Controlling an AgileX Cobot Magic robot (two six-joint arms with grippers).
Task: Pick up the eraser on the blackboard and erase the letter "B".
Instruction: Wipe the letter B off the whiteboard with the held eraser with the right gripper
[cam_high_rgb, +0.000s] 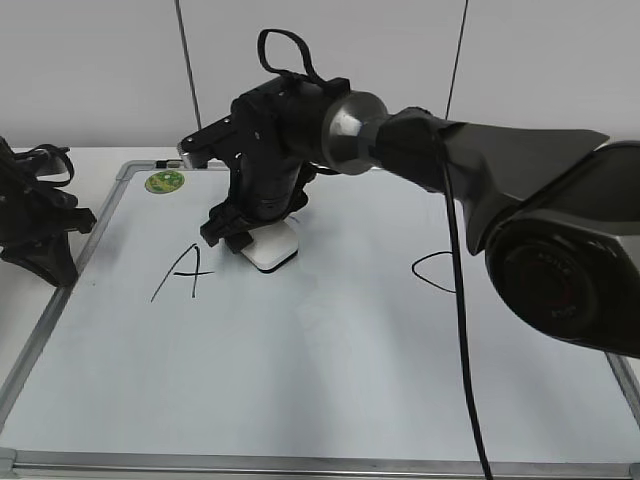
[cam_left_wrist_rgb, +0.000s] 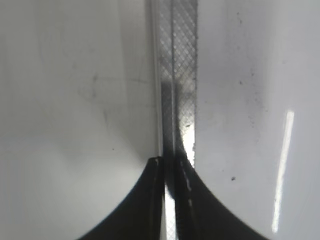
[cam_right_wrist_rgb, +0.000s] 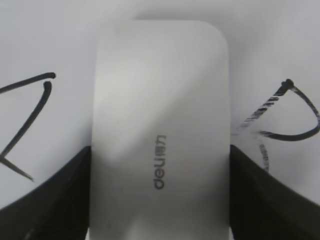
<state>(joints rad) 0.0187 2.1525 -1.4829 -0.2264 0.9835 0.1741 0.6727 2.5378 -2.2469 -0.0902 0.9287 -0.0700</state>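
The white eraser lies flat on the blackboard, a white board with a grey frame. My right gripper reaches across from the right and is shut on the eraser, with a finger on each long side. In the right wrist view, part of the letter "B" shows just right of the eraser as a black loop with faded, streaked strokes. In the exterior view the "B" is hidden behind the gripper. My left gripper rests at the board's left edge, shut and empty.
A black "A" is just left of the eraser and a black "C" is to the right. A green round sticker sits at the board's far left corner. The left jaws hover over the grey frame strip.
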